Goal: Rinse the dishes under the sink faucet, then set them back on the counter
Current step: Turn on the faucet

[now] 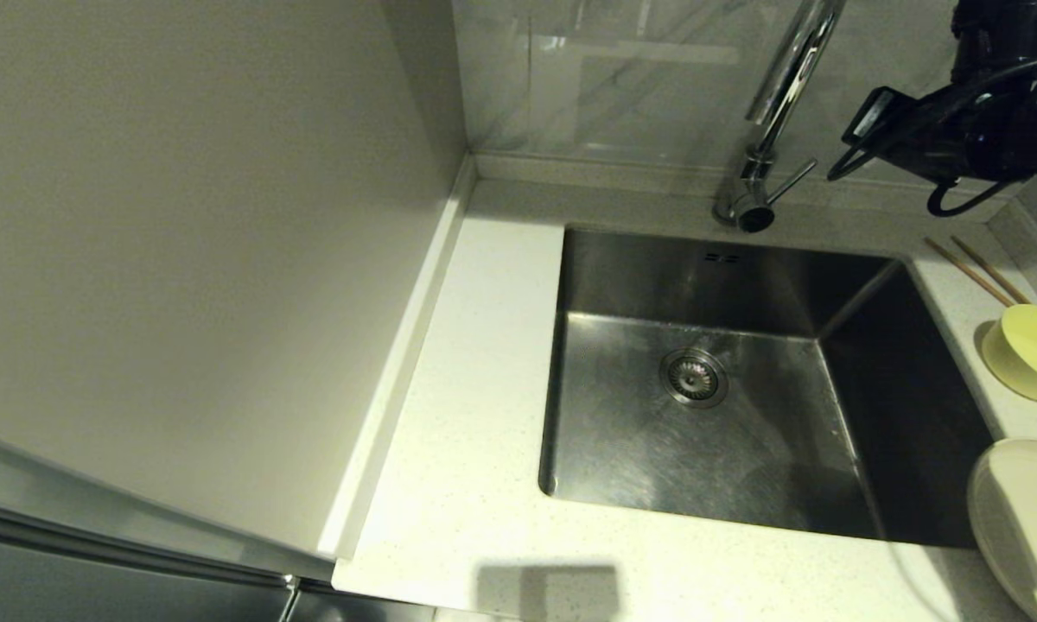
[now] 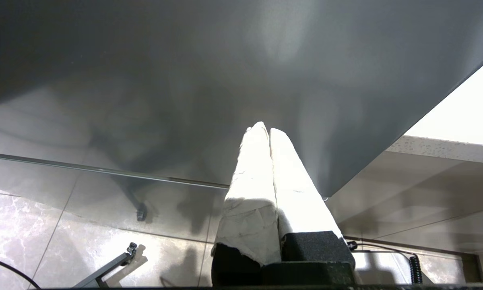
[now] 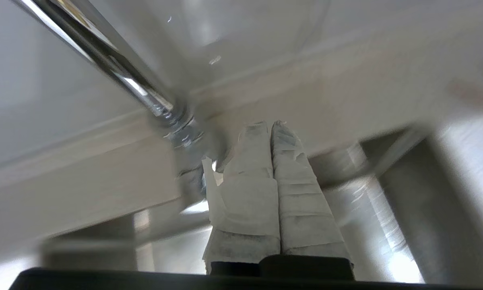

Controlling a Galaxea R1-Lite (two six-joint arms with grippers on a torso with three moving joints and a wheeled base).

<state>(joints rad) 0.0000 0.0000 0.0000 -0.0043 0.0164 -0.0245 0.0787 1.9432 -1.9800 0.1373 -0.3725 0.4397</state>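
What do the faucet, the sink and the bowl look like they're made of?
Faucet: chromed metal, mirror reflections along its tube. Sink: brushed stainless steel, dull grey sheen with fine streaks. Bowl: matte pale yellow-green, probably plastic or melamine, though glazed ceramic can't be ruled out.

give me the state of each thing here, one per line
faucet: no water running
sink: empty
bowl: upright, on the counter right of the sink
chopsticks: lying side by side behind the bowl
plate: on the counter
right gripper: shut, near the faucet base
left gripper: shut, empty
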